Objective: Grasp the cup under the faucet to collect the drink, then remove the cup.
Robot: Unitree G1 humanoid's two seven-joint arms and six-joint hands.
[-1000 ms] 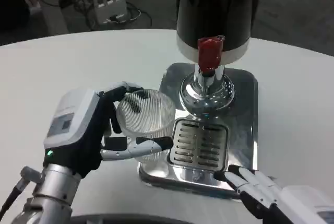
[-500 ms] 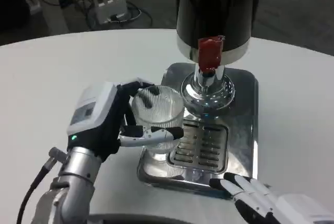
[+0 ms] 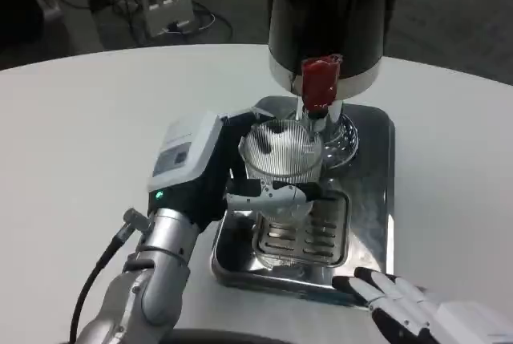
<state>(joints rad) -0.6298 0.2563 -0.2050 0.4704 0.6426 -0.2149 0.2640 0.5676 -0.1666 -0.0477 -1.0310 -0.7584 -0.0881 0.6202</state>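
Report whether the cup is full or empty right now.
Empty, as far as visible: the ribbed clear cup, held upright by the left hand, shows no liquid inside.

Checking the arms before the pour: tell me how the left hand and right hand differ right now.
The left hand grips the ribbed clear cup over the drip tray, beneath the red tap; the right hand holds nothing. The left is raised and curled; the right is held open in the air, fingers extended, at the tray's near edge. Both have white backs and black-and-white fingers.

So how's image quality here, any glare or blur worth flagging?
Head view: sharp overall, no motion blur on the left hand or ribbed cup; bright reflections on the steel drip tray and chrome dispenser base; soft shadows on the white table.
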